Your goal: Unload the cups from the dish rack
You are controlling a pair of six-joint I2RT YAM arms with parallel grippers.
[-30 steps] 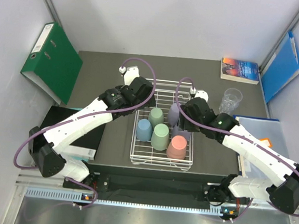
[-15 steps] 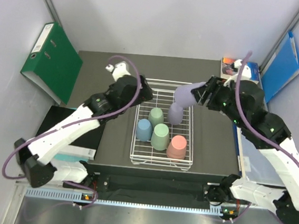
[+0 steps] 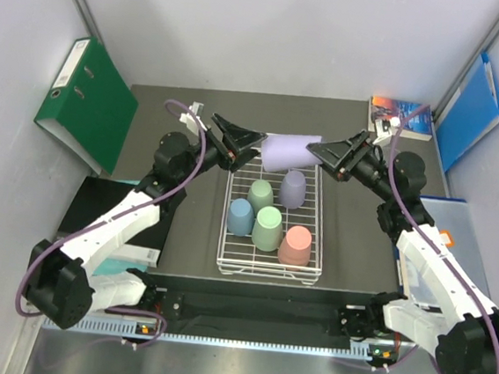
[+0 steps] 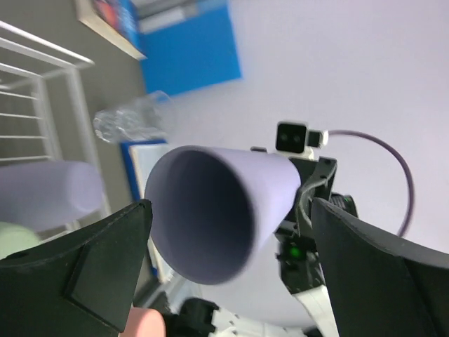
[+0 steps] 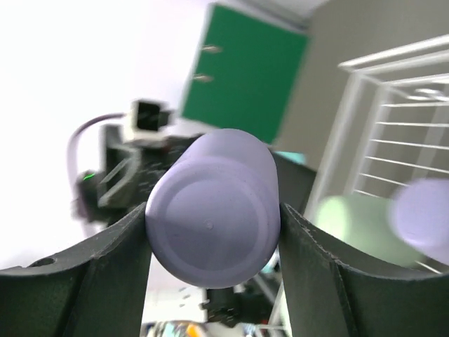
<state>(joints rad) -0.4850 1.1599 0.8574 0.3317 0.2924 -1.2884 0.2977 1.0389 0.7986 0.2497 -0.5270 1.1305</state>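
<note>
A lilac cup [image 3: 288,150] is held on its side in the air above the far end of the dish rack [image 3: 222,246]; it is pinched at its closed base end by the right tool [image 3: 322,150], whose fingers [image 5: 105,253] are pressed against both flanks of the cup; the open mouth is turned to the left. The left tool [image 3: 252,143] is spread wide just left of that mouth, with one finger seen on either side of it; whether the cup is touched by them cannot be told.

Five cups stand base up in the rack:
- a second lilac one [image 3: 293,188] at the far right
- a mint green one [image 3: 261,194] just left of it
- a light blue one [image 3: 240,217] and another mint green one [image 3: 268,228] nearer
- a salmon pink one [image 3: 295,244] nearest, on the right

A clear glass [image 4: 130,119] is seen on the tabletop [image 3: 327,115], right of the rack.
</note>
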